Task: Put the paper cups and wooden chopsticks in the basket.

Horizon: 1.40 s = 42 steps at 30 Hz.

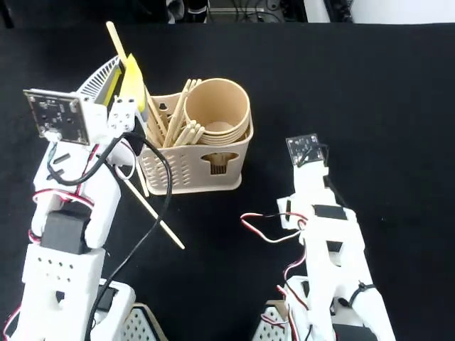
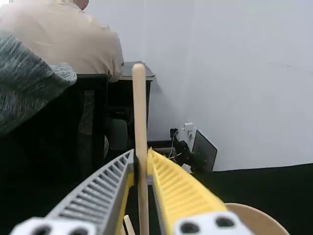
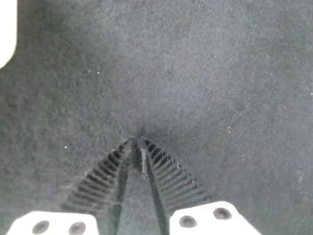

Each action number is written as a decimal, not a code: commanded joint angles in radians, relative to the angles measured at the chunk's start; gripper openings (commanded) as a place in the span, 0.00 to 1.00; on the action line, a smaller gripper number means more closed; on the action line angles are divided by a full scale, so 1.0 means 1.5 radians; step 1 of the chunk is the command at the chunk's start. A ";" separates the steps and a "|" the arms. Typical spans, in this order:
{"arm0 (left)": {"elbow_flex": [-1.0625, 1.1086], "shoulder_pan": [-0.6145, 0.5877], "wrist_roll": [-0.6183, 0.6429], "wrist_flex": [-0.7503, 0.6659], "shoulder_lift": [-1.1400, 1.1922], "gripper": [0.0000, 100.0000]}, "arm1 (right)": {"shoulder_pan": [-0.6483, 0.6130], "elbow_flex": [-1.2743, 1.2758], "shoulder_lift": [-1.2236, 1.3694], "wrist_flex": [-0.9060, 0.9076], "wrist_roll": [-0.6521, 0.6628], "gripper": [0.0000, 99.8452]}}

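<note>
The stacked tan paper cups (image 1: 217,106) are sitting nested inside the beige perforated plastic basket (image 1: 195,170), on its right-hand side as I look down at the table. A bunch of pale wooden chopsticks (image 1: 178,124) is standing tilted in the same basket, just beside the cups on the left. One loose wooden chopstick (image 1: 158,219) lies diagonally on the table in front of the basket's left corner, and its upper end disappears behind the left arm (image 1: 67,234). There's also a held wooden chopstick (image 2: 140,127) pinched between the grey and yellow fingers of the left gripper (image 2: 140,155). It points up out of the jaws, which are up off the table at the basket's left edge, and in the wrist view you can just catch a cup rim (image 2: 257,218) below. The right gripper (image 3: 136,149) has its ribbed fingers pressed together with nothing between them, pointing down at bare cloth. The right arm (image 1: 323,227) is off to the right of the basket, well apart from it. It's all on a table covered in black cloth (image 1: 370,85).
</note>
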 commanded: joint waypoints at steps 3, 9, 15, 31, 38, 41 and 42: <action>0.018 0.008 0.003 0.025 0.001 0.04 | -0.003 -0.004 -0.003 0.005 0.004 0.01; 0.012 0.003 0.006 0.090 -0.001 0.13 | -0.003 -0.004 -0.003 0.005 0.004 0.01; -0.048 -0.010 0.061 0.182 0.000 0.18 | -0.003 -0.004 -0.003 0.005 0.004 0.01; -0.206 -0.327 0.068 0.585 0.033 0.24 | -0.003 -0.004 -0.003 0.005 0.004 0.01; -0.236 -0.359 0.169 0.515 0.352 0.24 | -0.003 -0.004 -0.003 0.005 0.004 0.01; -0.336 -0.337 0.194 0.515 0.515 0.24 | -0.003 -0.004 -0.003 0.005 0.004 0.01; -0.370 -0.332 0.199 0.515 0.564 0.24 | -0.003 -0.004 -0.003 0.005 0.004 0.01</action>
